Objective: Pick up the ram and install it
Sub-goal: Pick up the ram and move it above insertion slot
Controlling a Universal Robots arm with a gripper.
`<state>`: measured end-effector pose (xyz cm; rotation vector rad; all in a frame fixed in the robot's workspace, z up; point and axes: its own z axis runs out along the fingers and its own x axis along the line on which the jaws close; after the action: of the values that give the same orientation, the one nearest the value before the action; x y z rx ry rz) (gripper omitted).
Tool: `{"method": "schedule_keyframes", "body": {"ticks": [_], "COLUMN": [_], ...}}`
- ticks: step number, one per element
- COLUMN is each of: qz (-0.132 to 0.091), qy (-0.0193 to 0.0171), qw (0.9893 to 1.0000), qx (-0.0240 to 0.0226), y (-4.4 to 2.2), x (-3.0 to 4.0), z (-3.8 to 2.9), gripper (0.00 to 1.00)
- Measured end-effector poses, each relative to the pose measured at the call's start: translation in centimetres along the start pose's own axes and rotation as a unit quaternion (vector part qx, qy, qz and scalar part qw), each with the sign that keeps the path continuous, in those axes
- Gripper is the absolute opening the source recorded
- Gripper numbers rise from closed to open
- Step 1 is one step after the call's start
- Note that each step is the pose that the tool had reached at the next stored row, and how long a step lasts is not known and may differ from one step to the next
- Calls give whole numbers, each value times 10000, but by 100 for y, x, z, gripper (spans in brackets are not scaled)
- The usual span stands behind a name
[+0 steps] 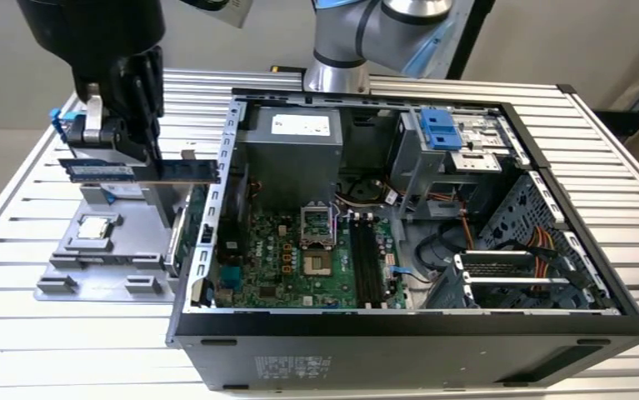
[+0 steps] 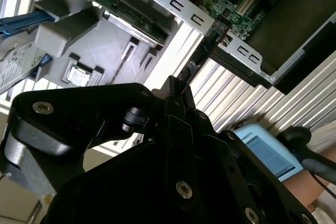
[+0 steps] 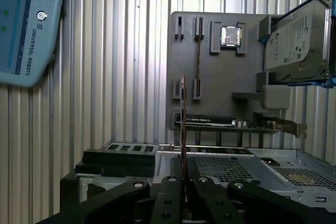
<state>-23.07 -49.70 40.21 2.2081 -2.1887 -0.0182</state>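
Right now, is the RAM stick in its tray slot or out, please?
Out: the gripper holds the RAM stick above the grey tray.

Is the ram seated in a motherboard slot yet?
No: in the exterior view the claw holds the ram in the air above the grey parts tray, outside the computer case.

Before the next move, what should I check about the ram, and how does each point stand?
1. Gripper clamped on ram: ok.
2. Ram clear of the holder: ok.
3. Ram level in the exterior view: ok.
4. Ram over the case: not ok, it hangs above the holder, to the exterior view's left of the case.
5. Slots empty: ok, as far as they show.
6. Slots unlatched: cannot tell.
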Motion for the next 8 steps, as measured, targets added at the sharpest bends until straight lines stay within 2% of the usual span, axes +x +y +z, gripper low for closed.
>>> {"method": "schedule_keyframes", "body": {"ticks": [8], "qz": [0], "qy": [-1], "qw": [10000], "qx": [0], "y": [-42], "x": [0], "z": [-1], "gripper": [0]}}
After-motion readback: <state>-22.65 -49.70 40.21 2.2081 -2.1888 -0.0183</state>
